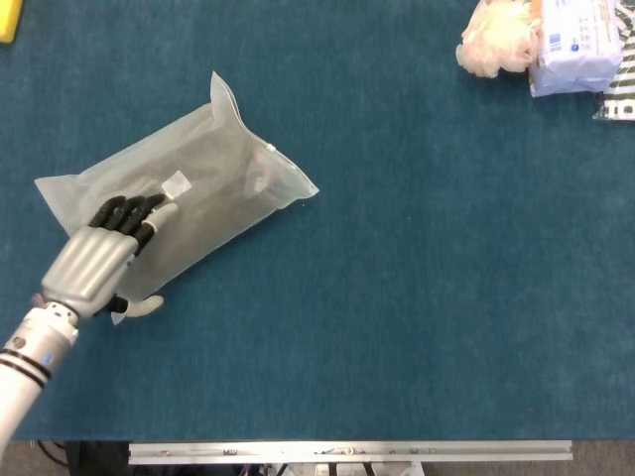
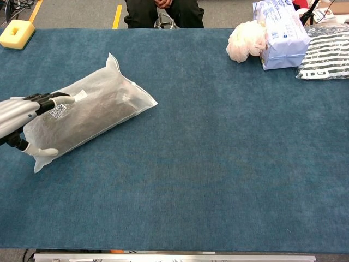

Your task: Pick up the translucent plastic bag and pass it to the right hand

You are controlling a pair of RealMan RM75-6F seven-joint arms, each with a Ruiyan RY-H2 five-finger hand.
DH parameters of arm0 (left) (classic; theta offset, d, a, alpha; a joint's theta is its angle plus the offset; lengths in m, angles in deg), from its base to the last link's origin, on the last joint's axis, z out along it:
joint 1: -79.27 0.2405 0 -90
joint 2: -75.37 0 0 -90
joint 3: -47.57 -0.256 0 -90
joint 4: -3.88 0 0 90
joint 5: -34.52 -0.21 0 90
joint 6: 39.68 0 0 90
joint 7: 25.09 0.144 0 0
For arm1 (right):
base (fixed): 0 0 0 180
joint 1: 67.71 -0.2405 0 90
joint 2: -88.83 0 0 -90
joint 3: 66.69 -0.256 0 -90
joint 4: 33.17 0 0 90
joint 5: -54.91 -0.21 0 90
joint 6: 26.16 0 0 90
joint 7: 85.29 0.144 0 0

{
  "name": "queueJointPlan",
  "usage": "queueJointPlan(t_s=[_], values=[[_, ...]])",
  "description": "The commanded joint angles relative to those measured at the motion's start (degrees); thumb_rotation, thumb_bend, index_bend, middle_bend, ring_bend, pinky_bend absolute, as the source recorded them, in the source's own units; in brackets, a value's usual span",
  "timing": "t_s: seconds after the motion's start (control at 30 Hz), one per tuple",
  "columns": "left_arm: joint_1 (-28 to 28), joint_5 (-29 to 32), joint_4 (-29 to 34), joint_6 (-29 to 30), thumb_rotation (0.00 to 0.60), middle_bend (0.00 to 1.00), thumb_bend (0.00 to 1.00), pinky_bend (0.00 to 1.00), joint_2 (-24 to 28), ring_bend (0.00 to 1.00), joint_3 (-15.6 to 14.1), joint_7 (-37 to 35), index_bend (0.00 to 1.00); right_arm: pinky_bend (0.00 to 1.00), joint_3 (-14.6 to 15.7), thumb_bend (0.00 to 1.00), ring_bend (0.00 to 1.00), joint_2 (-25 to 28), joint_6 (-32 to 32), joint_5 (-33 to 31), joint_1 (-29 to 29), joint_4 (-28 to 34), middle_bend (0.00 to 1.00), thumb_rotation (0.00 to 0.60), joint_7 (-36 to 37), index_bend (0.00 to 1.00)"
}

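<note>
The translucent plastic bag (image 1: 213,183) (image 2: 95,112) lies flat on the blue table at the left, with a dark item inside and a small white label on top. My left hand (image 1: 99,258) (image 2: 22,117) reaches over the bag's near-left end. Its dark fingers (image 1: 134,210) are spread above the bag's top by the label. The thumb (image 1: 139,307) (image 2: 43,152) sits apart from them at the bag's near edge. The bag rests on the table and is not lifted. My right hand does not show in either view.
A yellow sponge (image 2: 17,34) sits at the far left corner. At the far right are a white fluffy bundle (image 2: 245,41), a pale blue wrapped pack (image 2: 281,33) and a black-and-white striped bag (image 2: 327,54). A person (image 2: 163,11) sits beyond the far edge.
</note>
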Motion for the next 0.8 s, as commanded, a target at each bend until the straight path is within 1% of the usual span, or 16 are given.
queueJointPlan(t_s=[0.03,0.1,0.33,0.47,0.67,0.73,0.8], values=[[-1.0,2.44,-2.04,-1.45,0.577,0.0,0.18,0.04,-2.26,0.0,0.58,1.41,0.0,0.22,-0.01,0.05,0.1,0.07,0.06,-0.02,0.06,0.01,0.23,0.6,-0.02,0.0],[-1.65,4.65,-4.28,-2.35,0.598,0.0,0.18,0.04,-3.99,0.0,1.22,2.58,0.0,0.22,-0.04,0.05,0.1,0.18,0.21,-0.1,0.18,0.08,0.23,0.6,-0.06,0.0],[-3.19,10.2,-9.25,-3.82,0.6,0.0,0.18,0.04,-7.19,0.0,2.65,6.18,0.0,0.22,-0.09,0.05,0.1,0.35,0.3,-0.28,0.34,0.58,0.23,0.6,-0.58,0.0],[-3.41,11.31,-14.7,-1.0,0.6,0.0,0.18,0.04,-9.69,0.0,3.31,11.44,0.0,0.22,-0.12,0.05,0.1,0.42,0.28,-0.3,0.36,0.92,0.23,0.6,-1.03,0.0],[-3.88,14.19,-19.02,1.15,0.6,0.0,0.18,0.04,-10.06,0.0,6.25,11.58,0.0,0.22,-0.13,0.05,0.1,0.6,0.35,-0.23,0.44,1.59,0.23,0.6,-1.73,0.0],[-3.92,14.94,-18.3,0.83,0.6,0.0,0.18,0.04,-9.08,0.0,6.79,10.42,0.0,0.22,-0.15,0.05,0.1,0.58,0.34,-0.26,0.45,1.72,0.23,0.6,-1.85,0.0],[-4.11,16.91,-14.71,-2.11,0.6,0.0,0.18,0.04,-6.39,0.0,7.1,7.6,0.0,0.22,-0.17,0.05,0.1,0.54,0.28,-0.29,0.43,1.82,0.23,0.6,-1.92,0.0]])
